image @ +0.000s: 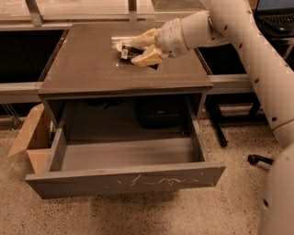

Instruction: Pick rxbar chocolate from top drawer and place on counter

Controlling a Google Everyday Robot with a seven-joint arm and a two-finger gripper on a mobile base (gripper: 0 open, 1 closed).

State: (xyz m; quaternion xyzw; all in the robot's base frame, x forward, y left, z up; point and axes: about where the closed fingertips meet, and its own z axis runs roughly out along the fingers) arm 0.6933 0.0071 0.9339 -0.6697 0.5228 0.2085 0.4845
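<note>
My gripper (136,47) is over the back middle of the counter (87,69), low above its surface. Its cream fingers (148,56) are shut on the rxbar chocolate (130,52), a dark bar with a pale end sticking out to the left. The top drawer (124,180) is pulled fully out below the counter; its scratched front panel faces me and the inside shows a dark object at the back right. My white arm (239,32) reaches in from the right.
A cream bowl (119,44) sits just behind the gripper, mostly hidden by it. A cardboard box (32,137) stands on the floor at the left. A dark bag (161,112) lies under the table. A chair caster (257,159) is at the right, a laptop (275,11) at the top right.
</note>
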